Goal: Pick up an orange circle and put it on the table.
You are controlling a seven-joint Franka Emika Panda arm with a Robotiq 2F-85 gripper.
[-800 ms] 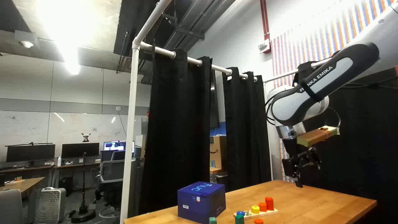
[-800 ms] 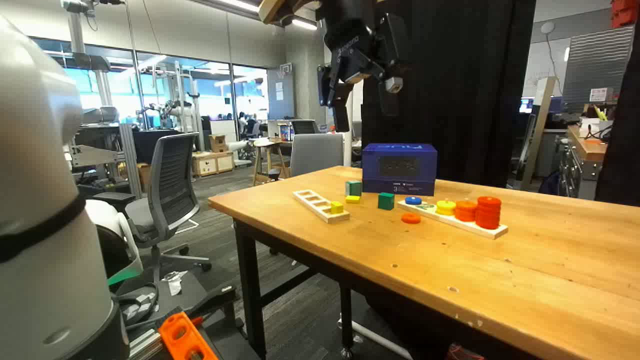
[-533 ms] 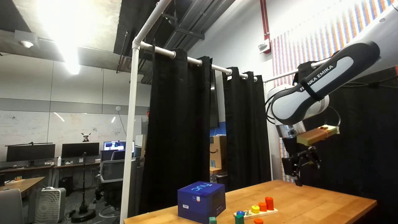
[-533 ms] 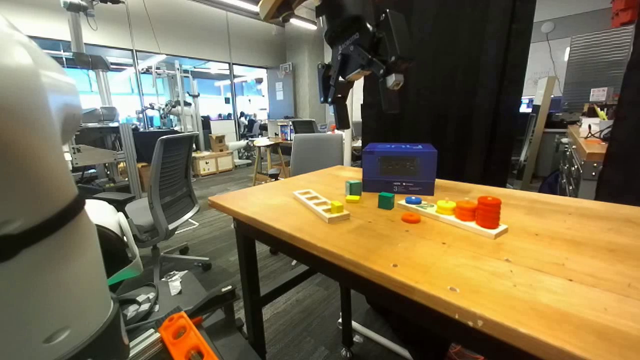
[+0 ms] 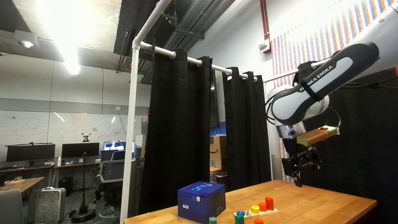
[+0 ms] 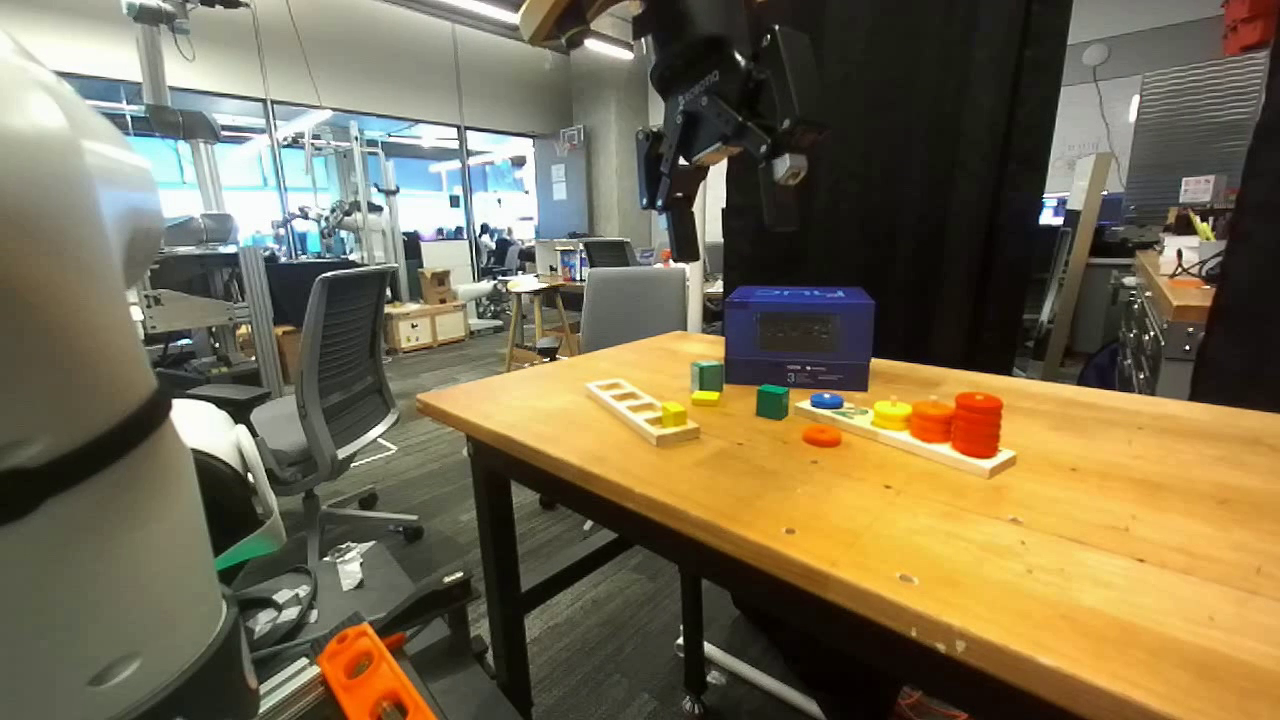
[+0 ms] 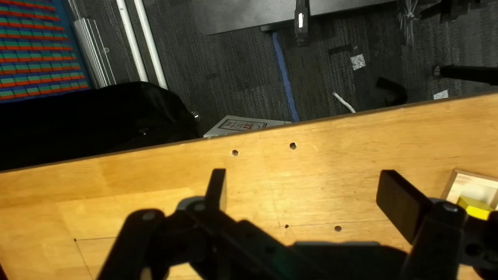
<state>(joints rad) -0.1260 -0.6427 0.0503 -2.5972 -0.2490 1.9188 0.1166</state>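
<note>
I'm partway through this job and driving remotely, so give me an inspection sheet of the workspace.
Surface: wooden table, small holes.
Job's things: loose orange ring flat on the table, beside a pegboard; orange stack on that board.
Clutter: blue box, green blocks, yellow blocks, one of them in a wooden tray.
Gripper: jaws open, nothing held, above the table.
Cables: black loops beside the robot arm.
Surroundings: black curtains, office chairs.

In an exterior view the camera faces over the wooden tabletop point(image 5: 317, 199), tilted upward; in an exterior view it looks down from beside a white robot link point(image 6: 100, 520). Both share the blue NUC box point(image 6: 798, 345). The wrist view faces down past the near gripper point(image 7: 303, 184) onto the tabletop.
</note>
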